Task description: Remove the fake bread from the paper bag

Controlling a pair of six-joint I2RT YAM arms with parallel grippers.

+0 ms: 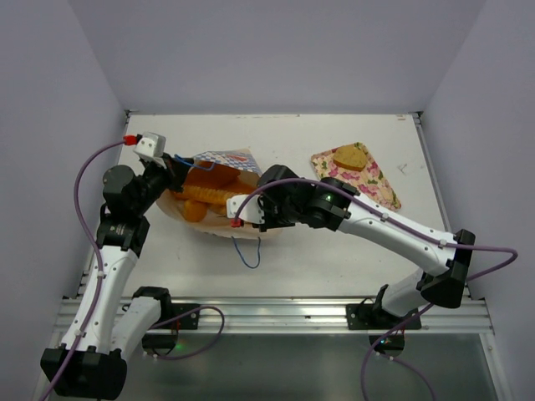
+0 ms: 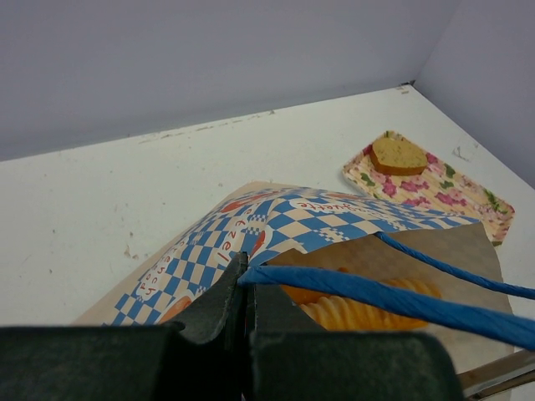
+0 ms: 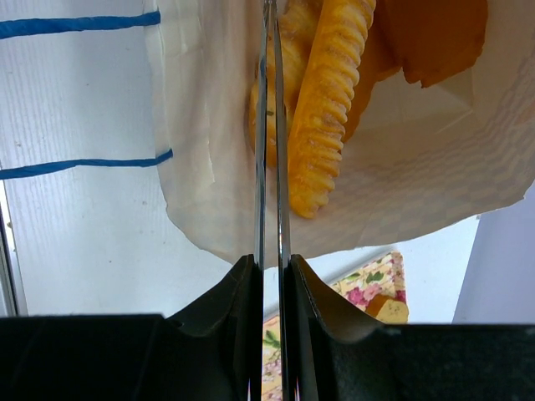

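White table [image 1: 334, 251], lilac walls: paper bag [image 1: 219, 159] lies toward the left edge, ridged loaves [image 3: 334, 100] inside. Your left gripper [image 2: 248, 288] is clamped on the blue cord handle [image 2: 376, 292]; right gripper [image 3: 270, 83] has jaws slightly apart at the bag mouth, hold unclear. Risk: thin tips slip off a glossy loaf, or pinch paper and drag the bag.

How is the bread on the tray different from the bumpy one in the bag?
The tan bread is short and dull brown; the ridged loaf is long and glossy orange. The tan bread lies on the pink tray, the ridged loaf inside the paper bag. Both are bread.
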